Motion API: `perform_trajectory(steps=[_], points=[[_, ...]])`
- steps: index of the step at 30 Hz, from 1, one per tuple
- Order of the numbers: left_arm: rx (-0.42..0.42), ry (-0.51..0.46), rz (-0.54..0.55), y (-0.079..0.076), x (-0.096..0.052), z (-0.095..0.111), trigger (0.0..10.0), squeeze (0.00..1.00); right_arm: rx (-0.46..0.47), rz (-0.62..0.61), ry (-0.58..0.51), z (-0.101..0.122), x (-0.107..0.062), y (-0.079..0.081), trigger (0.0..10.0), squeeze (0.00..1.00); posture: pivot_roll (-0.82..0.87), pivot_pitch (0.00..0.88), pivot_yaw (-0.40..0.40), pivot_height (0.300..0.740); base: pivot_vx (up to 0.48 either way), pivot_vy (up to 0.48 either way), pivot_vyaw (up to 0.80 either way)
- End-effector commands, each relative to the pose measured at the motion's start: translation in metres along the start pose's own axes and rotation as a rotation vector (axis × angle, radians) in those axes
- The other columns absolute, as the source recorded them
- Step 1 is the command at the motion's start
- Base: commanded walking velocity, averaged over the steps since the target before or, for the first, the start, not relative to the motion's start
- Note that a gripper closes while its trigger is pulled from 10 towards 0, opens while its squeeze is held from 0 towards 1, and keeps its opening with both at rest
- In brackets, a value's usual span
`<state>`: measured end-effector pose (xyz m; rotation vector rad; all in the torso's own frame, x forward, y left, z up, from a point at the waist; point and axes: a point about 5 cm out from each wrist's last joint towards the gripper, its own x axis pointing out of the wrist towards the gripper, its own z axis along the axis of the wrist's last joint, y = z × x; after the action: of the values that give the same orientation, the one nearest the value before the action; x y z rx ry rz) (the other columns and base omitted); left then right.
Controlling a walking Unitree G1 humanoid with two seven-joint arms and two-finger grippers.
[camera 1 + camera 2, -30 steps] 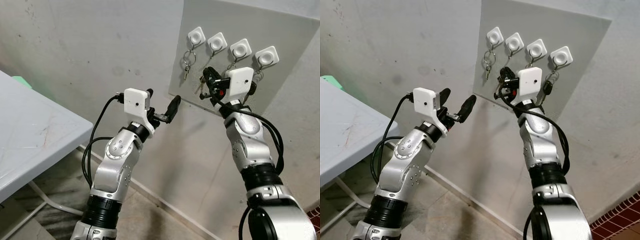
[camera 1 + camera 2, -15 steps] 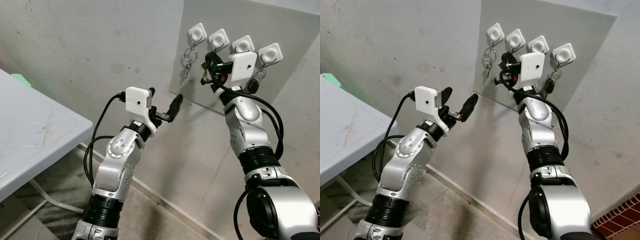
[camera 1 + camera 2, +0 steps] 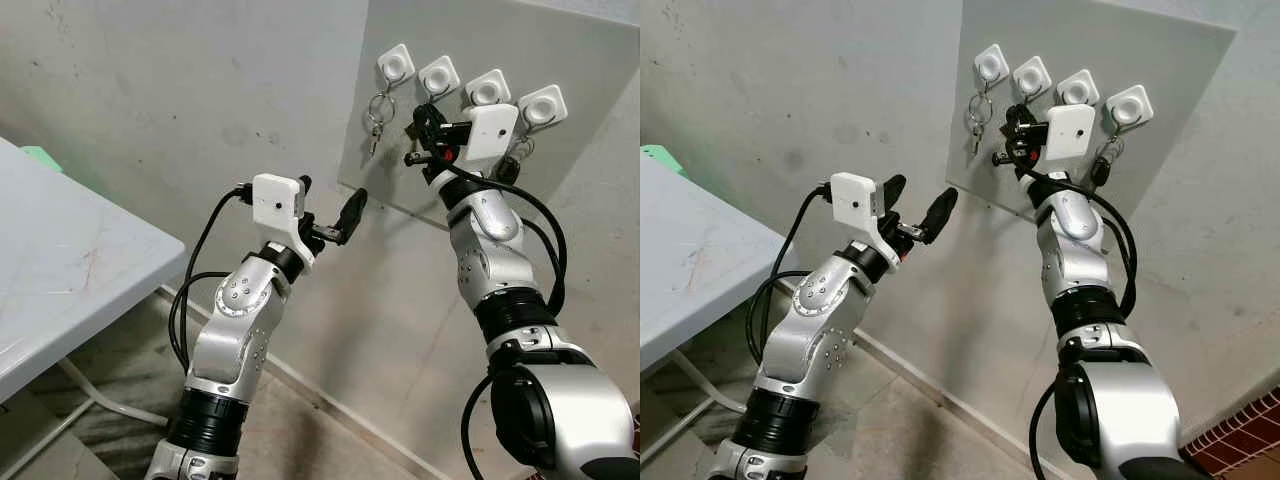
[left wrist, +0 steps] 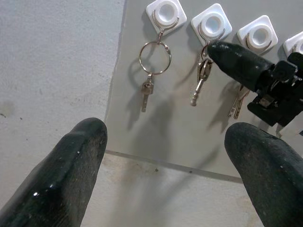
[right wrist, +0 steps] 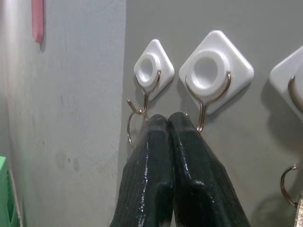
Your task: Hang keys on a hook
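A grey board [image 3: 560, 60] on the wall carries a row of white hooks. My right gripper [image 3: 421, 122] is raised to the second hook [image 4: 212, 23], with its fingers [image 5: 189, 165] pressed shut just under the wire hook. A small bunch of keys [image 4: 199, 80] hangs by its ring at that hook, right at the fingertip; the grip on the ring is hidden. The first hook [image 4: 164, 13] holds a ring with one key [image 4: 152, 61]. My left gripper [image 3: 328, 200] is open in the air, left of and below the board, holding nothing.
More keys [image 4: 239, 101] hang under the third hook, and a ring [image 3: 516, 152] under the fourth. A white table [image 3: 60, 270] stands at the left with a green thing [image 3: 40, 160] behind it. Bare concrete wall and floor lie below the board.
My right gripper has moved only a little with the keys, close to the second hook. The left arm has barely moved.
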<state>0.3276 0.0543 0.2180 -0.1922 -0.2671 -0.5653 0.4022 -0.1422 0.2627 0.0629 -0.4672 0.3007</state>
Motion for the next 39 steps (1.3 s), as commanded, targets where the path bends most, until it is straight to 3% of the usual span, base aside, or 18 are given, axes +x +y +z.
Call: perform_trajectory(steps=[1,24,35,39], points=[[0.002,-0.007,-0.025,-0.0057,0.0010,0.0027,10.0,0.00,-0.002,-0.005,-0.036,0.0092,0.0044,-0.0027,10.0,0.00,0.02,0.044,-0.065,0.740,0.000,0.000,0.00],[-0.005,-0.007,-0.024,-0.0074,0.0014,0.0022,10.0,0.00,0.096,-0.059,-0.045,0.0108,0.0074,-0.0083,10.0,0.00,0.02,0.039,-0.065,0.740,0.000,0.000,0.00],[-0.005,-0.010,-0.024,-0.0076,0.0017,0.0027,10.0,0.00,0.080,-0.040,-0.046,0.0110,0.0082,-0.0060,10.0,0.00,0.02,0.042,-0.065,0.740,0.000,0.000,0.00],[-0.004,-0.010,-0.022,-0.0075,0.0016,0.0029,10.0,0.00,0.128,-0.059,-0.049,0.0114,0.0093,-0.0068,10.0,0.00,0.02,0.045,-0.067,0.740,0.000,0.000,0.00]])
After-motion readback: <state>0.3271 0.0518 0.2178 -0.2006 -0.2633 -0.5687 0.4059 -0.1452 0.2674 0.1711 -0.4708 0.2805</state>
